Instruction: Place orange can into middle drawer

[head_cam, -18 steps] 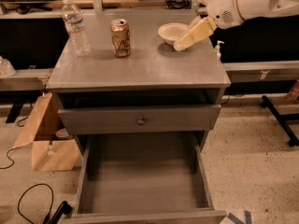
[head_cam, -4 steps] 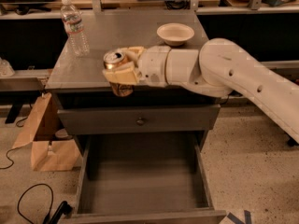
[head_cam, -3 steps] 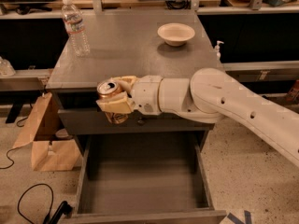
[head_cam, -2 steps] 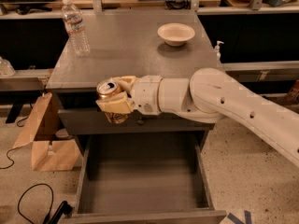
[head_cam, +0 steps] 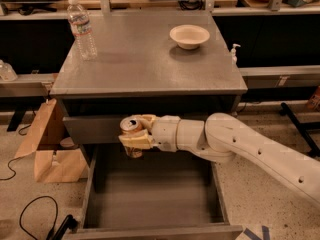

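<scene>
The orange can, golden-orange with a silver top, is held upright in my gripper, which is shut around it. The white arm reaches in from the lower right. The can hangs in front of the grey drawer front, above the back of the open middle drawer. The drawer is pulled out wide, with tall grey side walls and a bare floor. The can's middle is hidden by the fingers.
A clear water bottle stands at the back left of the cabinet top. A white bowl sits at the back right. A brown paper bag stands on the floor to the left, with a black cable near it.
My gripper has carried the can off the cabinet top, forward and down. It now hangs lower, in front of the drawer front and over the open drawer.
</scene>
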### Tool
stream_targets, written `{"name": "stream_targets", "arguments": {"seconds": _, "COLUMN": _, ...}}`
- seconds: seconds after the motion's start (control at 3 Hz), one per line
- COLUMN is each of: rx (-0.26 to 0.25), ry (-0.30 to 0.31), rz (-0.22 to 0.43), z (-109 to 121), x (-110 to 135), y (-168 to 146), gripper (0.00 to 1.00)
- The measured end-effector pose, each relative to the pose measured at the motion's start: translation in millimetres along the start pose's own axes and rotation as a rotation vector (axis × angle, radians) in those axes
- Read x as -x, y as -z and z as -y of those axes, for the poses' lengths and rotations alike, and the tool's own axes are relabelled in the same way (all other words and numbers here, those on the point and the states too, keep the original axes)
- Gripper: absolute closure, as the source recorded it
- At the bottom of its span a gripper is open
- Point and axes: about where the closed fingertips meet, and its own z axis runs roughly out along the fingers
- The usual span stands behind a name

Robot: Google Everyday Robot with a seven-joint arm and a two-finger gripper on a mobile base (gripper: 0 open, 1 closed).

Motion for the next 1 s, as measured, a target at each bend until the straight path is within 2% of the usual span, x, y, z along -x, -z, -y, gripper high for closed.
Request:
{"name": "stream_targets", "arguments": {"seconds": 0.33, "rx": 0.021, "ry": -0.009, "rz": 0.004, "z": 10, "x": -65, "y": -2, "gripper": 1.0}}
{"name": "stream_targets", "arguments": {"seconds": 0.67, "rx": 0.064, "ry": 0.008, "rz": 0.012, "z": 18, "x": -117, "y": -5, "gripper": 1.0}}
{"name": "stream_targets", "arguments": {"seconds": 1.0, "rx": 0.094, "ry": -0.006, "rz": 0.062, "z": 10, "x": -176, "y": -22, "gripper": 1.0}}
